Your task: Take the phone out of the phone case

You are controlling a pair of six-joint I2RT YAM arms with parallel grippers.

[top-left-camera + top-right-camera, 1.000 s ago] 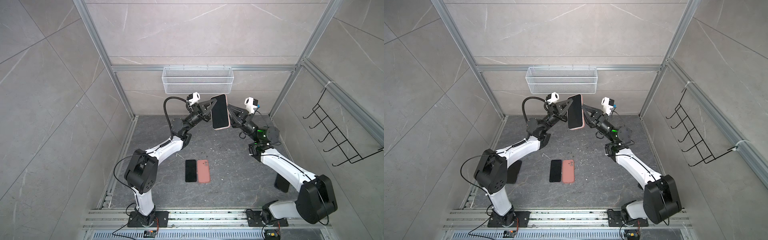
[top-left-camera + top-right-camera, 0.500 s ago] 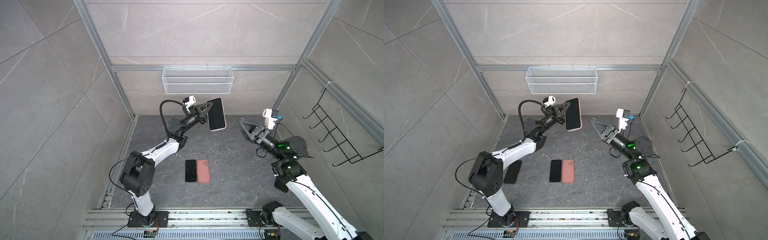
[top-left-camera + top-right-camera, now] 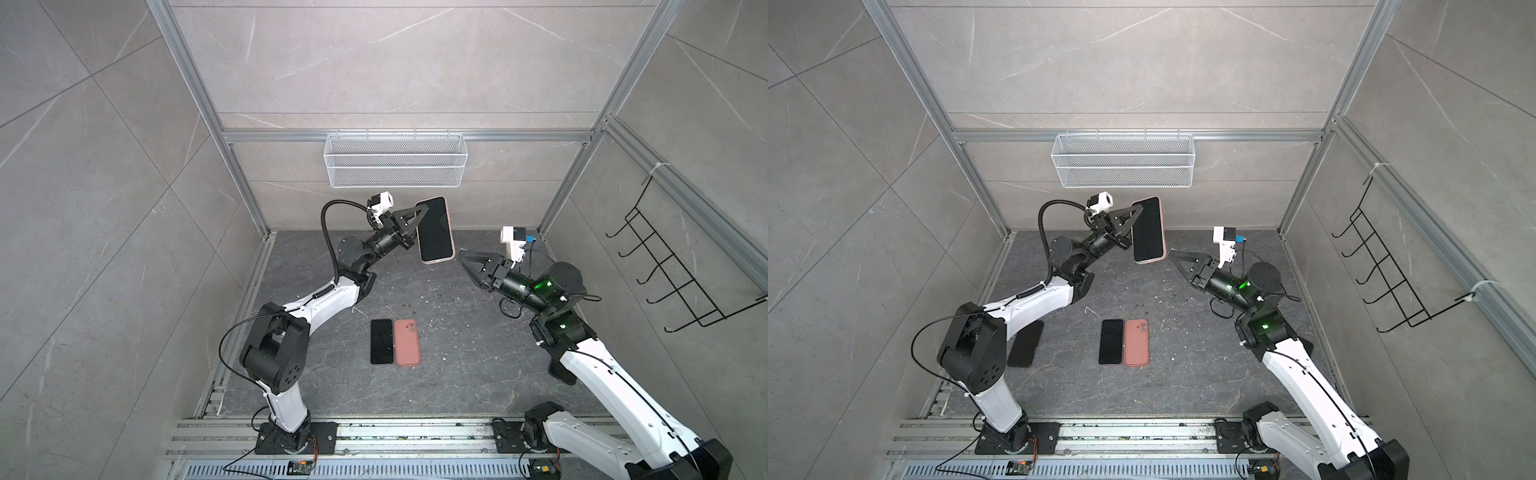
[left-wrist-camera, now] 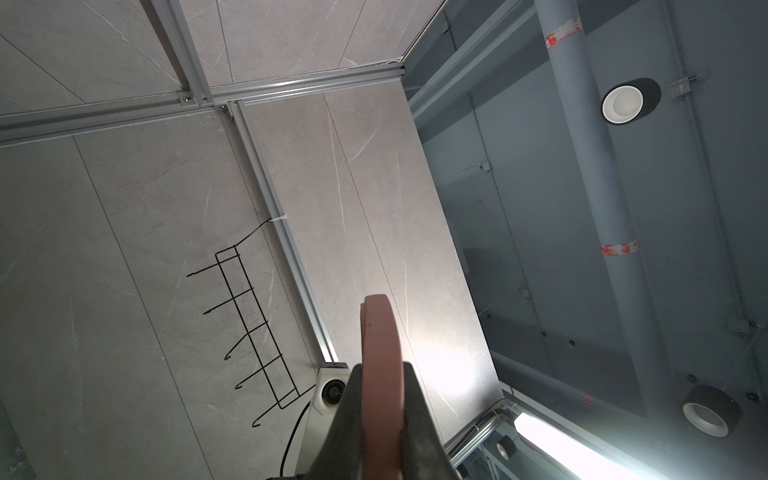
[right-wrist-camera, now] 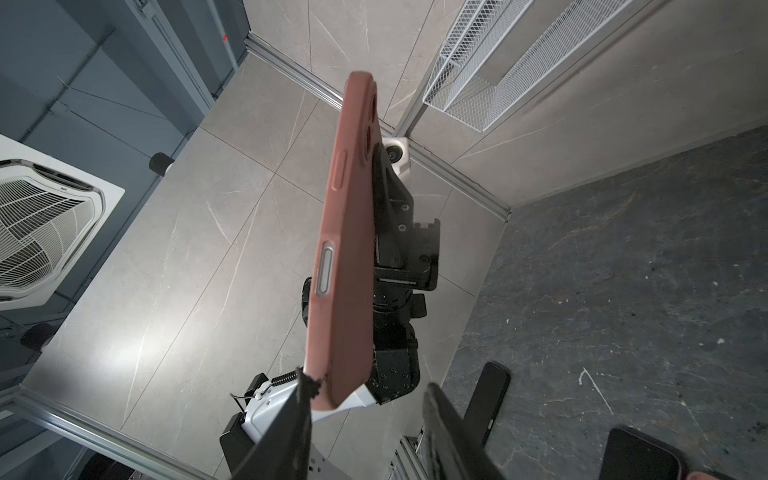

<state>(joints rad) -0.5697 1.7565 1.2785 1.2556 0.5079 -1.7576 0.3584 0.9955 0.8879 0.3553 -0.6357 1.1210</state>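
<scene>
Black-screened phone (image 3: 434, 230), pink case (image 5: 345, 249), aloft, near upright

No text, brand, number or sign can be read in any view. The red-and-white tape bands (image 4: 619, 248) on the grey ceiling pipe (image 4: 592, 145) bear marks too blurred to make out. The pink phone case (image 5: 345, 249) shows no legible lettering on its edge.

In the left wrist view only an edge of the case (image 4: 378, 328) shows, held in the blurred left gripper (image 4: 382, 370), which the frame cuts off. The right wrist view crops its blurred right gripper (image 5: 368, 384) and, in a corner, a dark phone (image 5: 640, 457).
</scene>
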